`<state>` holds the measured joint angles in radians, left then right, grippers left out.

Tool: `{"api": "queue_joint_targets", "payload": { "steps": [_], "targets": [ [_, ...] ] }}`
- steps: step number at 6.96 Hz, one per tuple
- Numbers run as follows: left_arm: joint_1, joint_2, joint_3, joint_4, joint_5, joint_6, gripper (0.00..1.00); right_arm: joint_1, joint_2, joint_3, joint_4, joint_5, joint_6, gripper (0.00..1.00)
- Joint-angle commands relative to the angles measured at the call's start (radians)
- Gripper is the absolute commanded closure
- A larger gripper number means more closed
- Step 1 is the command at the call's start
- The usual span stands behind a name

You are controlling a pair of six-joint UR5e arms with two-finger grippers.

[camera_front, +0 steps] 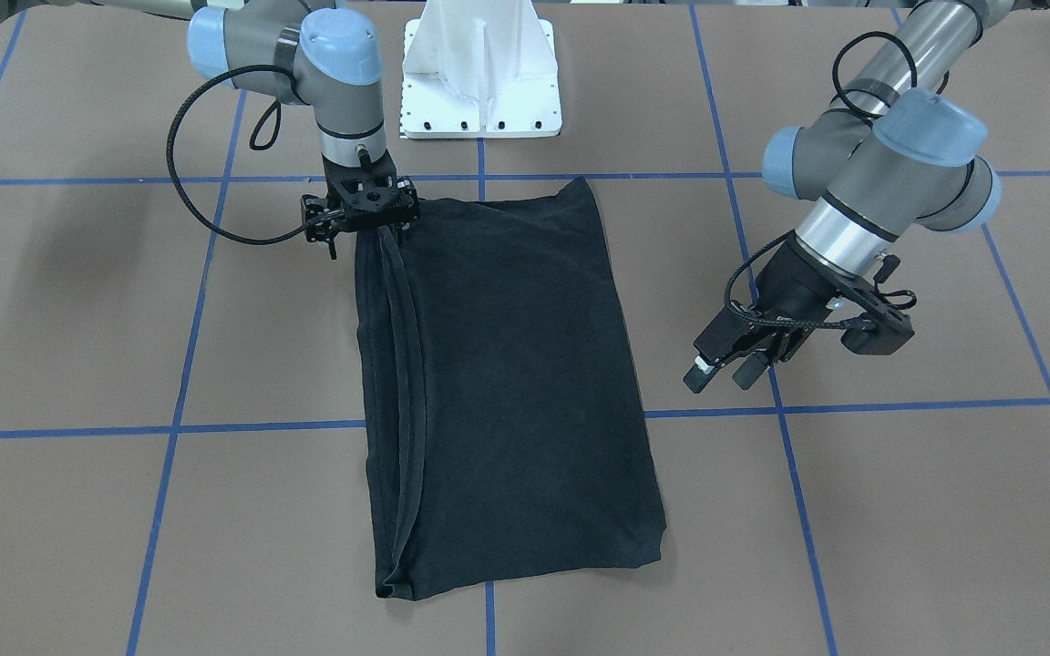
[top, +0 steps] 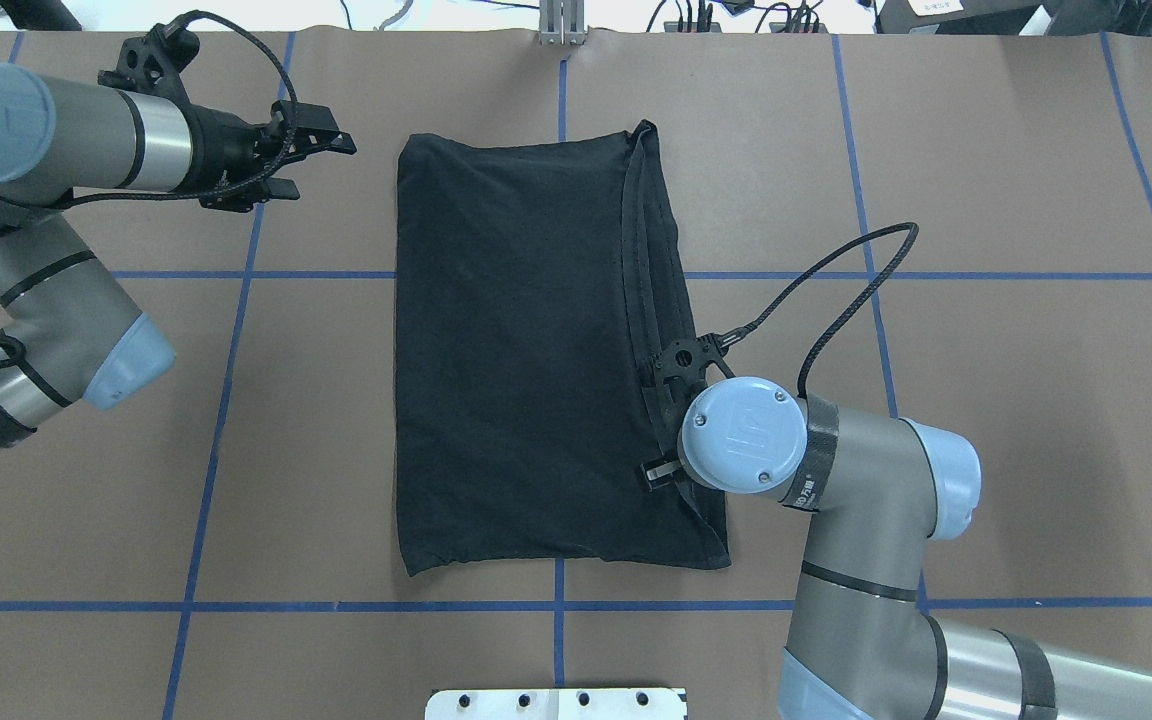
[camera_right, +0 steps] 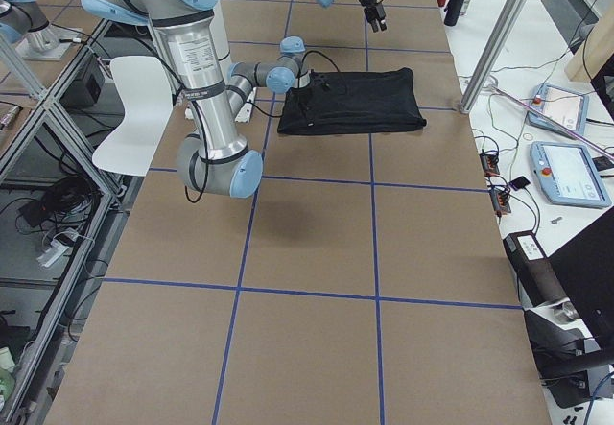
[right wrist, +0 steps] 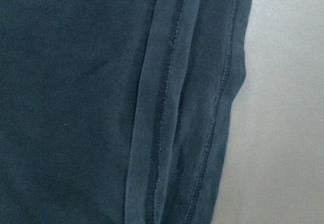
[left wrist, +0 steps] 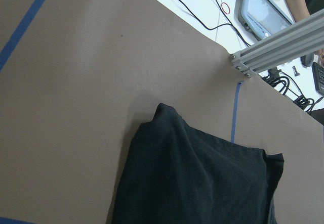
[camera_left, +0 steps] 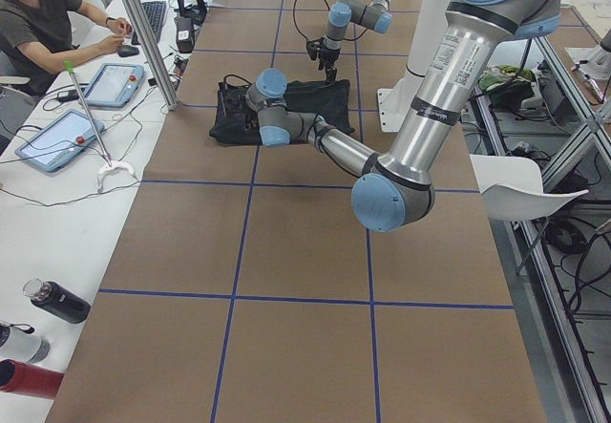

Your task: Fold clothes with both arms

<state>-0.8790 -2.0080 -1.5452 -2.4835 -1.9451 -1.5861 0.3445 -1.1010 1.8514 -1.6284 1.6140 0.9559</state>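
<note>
The folded shirt (camera_front: 507,364) lies flat on the table (camera_front: 78,319). The right gripper (camera_front: 363,208) stands over the shirt's hemmed edge, probably to pinch it, with its jaws wide open. The left gripper (camera_front: 723,374) waits beside the shirt, spread wide.

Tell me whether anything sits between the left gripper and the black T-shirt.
Nothing visible does. The left gripper hangs open beside the T-shirt, with only bare brown table between them.
</note>
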Motion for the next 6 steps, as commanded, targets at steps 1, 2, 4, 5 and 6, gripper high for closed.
{"api": "queue_joint_targets", "payload": {
  "steps": [1, 2, 4, 5, 6],
  "targets": [
    [0.0, 0.0, -0.001, 0.0, 0.0, -0.003, 0.0, -0.019, 0.001, -0.018, -0.001, -0.022, 0.001, 0.0],
    [0.0, 0.0, -0.004, 0.0, 0.0, -0.005, 0.0, -0.018, -0.003, -0.021, -0.002, -0.02, 0.0, 0.0],
    [0.0, -0.001, -0.009, 0.0, 0.0, -0.006, 0.0, -0.012, -0.011, -0.023, -0.007, -0.02, -0.005, 0.0],
    [0.002, -0.001, -0.009, 0.0, 0.0, -0.006, 0.0, -0.009, -0.013, -0.027, -0.008, -0.019, -0.006, 0.0],
    [0.003, -0.001, -0.009, 0.0, 0.0, -0.006, 0.0, 0.001, -0.014, -0.028, -0.01, -0.017, -0.008, 0.0]
  ]
}}
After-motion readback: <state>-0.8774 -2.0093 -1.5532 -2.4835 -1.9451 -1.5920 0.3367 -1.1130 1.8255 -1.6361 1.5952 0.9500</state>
